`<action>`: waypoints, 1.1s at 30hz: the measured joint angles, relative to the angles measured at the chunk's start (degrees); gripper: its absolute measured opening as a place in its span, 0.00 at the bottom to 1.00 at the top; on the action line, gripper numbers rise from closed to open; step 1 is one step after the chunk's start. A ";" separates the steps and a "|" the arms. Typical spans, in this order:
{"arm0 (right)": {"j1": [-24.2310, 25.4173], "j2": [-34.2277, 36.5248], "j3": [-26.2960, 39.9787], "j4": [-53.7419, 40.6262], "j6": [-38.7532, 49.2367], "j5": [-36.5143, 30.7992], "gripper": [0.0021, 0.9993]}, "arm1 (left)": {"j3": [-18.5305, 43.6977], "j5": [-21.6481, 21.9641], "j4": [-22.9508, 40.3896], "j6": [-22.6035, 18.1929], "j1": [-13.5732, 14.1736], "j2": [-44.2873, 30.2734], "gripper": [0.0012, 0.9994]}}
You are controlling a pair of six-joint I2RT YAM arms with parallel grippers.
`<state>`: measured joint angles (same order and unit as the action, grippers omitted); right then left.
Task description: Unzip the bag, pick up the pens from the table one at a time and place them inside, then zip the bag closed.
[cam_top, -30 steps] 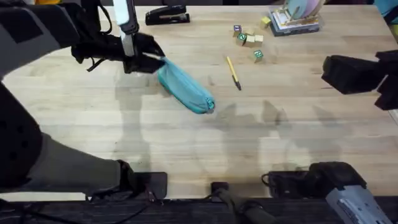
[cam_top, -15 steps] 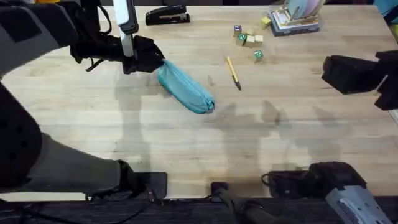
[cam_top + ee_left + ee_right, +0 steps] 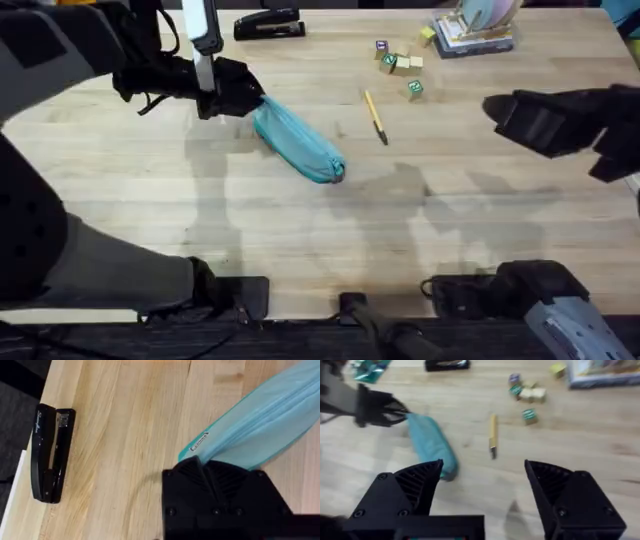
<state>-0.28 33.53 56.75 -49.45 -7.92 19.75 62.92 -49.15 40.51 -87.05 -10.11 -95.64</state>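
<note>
one thin yellow stick pen lies on the pale wooden butcher-block table, near the teal soft fabric pouch. left gripper clamps the pouch's far end; right gripper hovers, fingers spread. unzipping stage, likely: right must find the zipper pull.
</note>
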 joint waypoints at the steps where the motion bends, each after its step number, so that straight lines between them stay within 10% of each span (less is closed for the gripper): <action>1: -0.10 0.49 0.00 -0.08 -1.06 1.17 1.00 | 0.00 0.01 0.00 0.00 0.00 0.00 0.04; 33: -21.64 28.09 -0.02 -2.62 -9.95 11.57 1.00 | 0.04 0.10 0.02 0.00 0.00 0.00 0.04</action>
<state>-21.91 61.61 56.73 -52.08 -17.87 31.31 62.96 -49.05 40.53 -87.05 -10.11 -95.64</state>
